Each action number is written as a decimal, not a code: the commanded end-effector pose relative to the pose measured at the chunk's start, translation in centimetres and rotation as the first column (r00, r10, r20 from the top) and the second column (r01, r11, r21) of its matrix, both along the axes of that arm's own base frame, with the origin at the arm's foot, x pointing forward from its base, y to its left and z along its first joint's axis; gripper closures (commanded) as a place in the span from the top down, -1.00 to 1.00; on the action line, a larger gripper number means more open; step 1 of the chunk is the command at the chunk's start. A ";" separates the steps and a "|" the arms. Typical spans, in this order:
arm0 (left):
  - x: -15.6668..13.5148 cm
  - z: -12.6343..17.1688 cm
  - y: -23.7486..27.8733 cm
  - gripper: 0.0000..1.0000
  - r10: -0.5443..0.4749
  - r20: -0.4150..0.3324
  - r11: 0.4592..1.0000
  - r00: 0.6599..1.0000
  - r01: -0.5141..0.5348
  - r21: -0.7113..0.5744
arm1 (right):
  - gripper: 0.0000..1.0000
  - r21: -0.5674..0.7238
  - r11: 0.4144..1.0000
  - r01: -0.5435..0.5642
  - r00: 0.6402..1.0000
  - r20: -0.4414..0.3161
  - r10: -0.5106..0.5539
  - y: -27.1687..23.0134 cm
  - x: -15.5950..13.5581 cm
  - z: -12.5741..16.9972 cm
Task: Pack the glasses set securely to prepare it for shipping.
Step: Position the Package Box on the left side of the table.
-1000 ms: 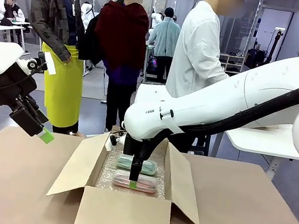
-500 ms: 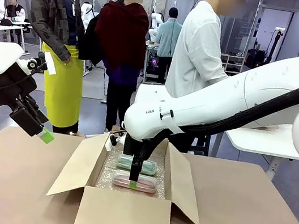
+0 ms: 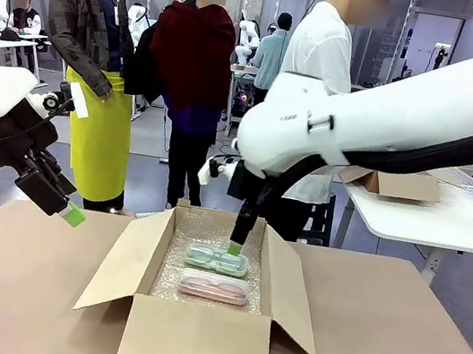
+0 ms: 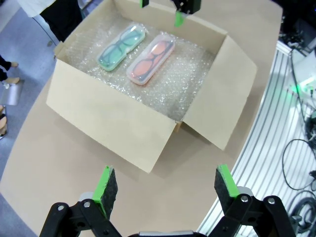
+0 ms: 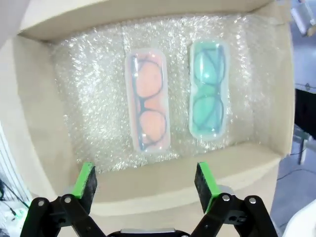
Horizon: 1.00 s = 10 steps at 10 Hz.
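The glasses set lies flat on bubble wrap inside an open cardboard box (image 3: 195, 343): a mint green case (image 3: 217, 260) toward the far side and a pink case (image 3: 213, 289) nearer me, side by side. My right gripper (image 3: 235, 248) hangs open above the box's right side, clear of both cases, holding nothing. In the right wrist view, the pink case (image 5: 147, 106) and mint case (image 5: 208, 96) lie below its open gripper (image 5: 144, 180). My left gripper (image 3: 71, 213) is open and empty, raised at the table's left, looking down on the box (image 4: 113, 123), mint case (image 4: 121, 48) and pink case (image 4: 150, 59).
The box's flaps (image 3: 117, 266) stand open to both sides and toward me. Brown table surface (image 3: 389, 348) stretches around the box. A person in a white shirt (image 3: 312, 81) stands behind the far edge, with a white side table (image 3: 429, 223) at the right.
My right arm has risen out of the box and moved away from the pink case a little to the right, gripper still open. The left arm has not moved.
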<state>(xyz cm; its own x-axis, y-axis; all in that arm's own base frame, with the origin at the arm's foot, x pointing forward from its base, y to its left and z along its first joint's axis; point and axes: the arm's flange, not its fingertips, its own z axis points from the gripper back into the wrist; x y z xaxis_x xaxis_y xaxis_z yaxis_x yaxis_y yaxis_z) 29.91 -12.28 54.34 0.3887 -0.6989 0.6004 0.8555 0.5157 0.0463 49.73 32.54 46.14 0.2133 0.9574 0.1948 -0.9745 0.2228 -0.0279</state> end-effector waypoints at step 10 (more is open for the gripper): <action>0.0 -0.1 0.1 1.00 -0.010 0.003 1.000 1.000 0.010 -0.018 | 1.00 0.309 0.732 0.607 0.778 -0.046 -0.626 -22.0 -16.5 6.4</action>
<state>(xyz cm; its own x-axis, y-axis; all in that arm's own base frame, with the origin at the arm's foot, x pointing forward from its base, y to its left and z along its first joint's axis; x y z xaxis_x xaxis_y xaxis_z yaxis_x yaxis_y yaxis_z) 29.90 -12.29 54.38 0.3882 -0.6993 0.6002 0.8554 0.5158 0.0477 34.07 10.48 52.15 0.6670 0.5479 0.5049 -0.6722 0.7348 0.0906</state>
